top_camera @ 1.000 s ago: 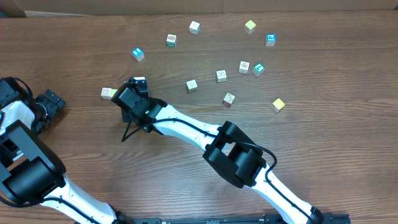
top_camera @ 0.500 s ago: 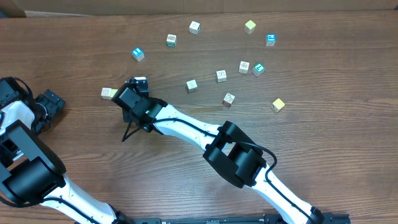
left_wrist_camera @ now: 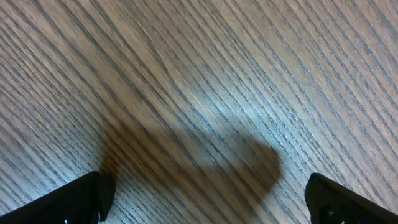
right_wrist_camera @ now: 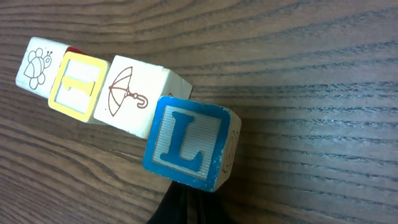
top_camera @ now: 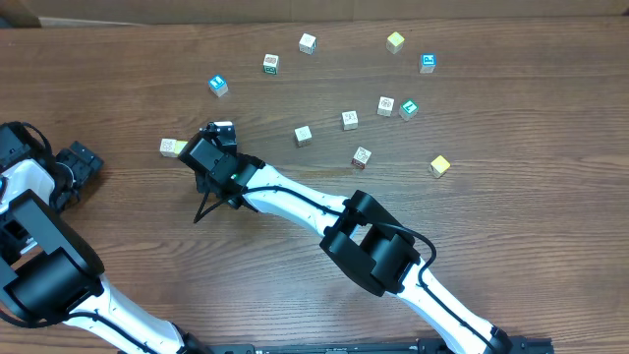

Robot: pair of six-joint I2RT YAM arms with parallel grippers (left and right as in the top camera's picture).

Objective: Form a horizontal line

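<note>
The horizontal line (right_wrist_camera: 134, 93) shows in the right wrist view as a row of touching cubes: a white bee cube (right_wrist_camera: 36, 64), a yellow cube (right_wrist_camera: 76, 87), a white umbrella cube and a blue L cube (right_wrist_camera: 186, 143). The blue cube sits slightly skewed at the near end. My right gripper (right_wrist_camera: 186, 202) is shut, its tips right against the blue cube. In the overhead view the right wrist (top_camera: 211, 162) covers most of the row; the far end cube (top_camera: 172, 147) and part of the yellow cube show. My left gripper (left_wrist_camera: 205, 202) is open over bare wood at the table's left (top_camera: 77, 162).
Several loose cubes lie scattered across the far half of the table, among them a blue one (top_camera: 217, 86), white ones (top_camera: 303, 135) (top_camera: 349, 120) and a yellow one (top_camera: 439, 165). The right arm (top_camera: 373, 246) stretches diagonally across the middle.
</note>
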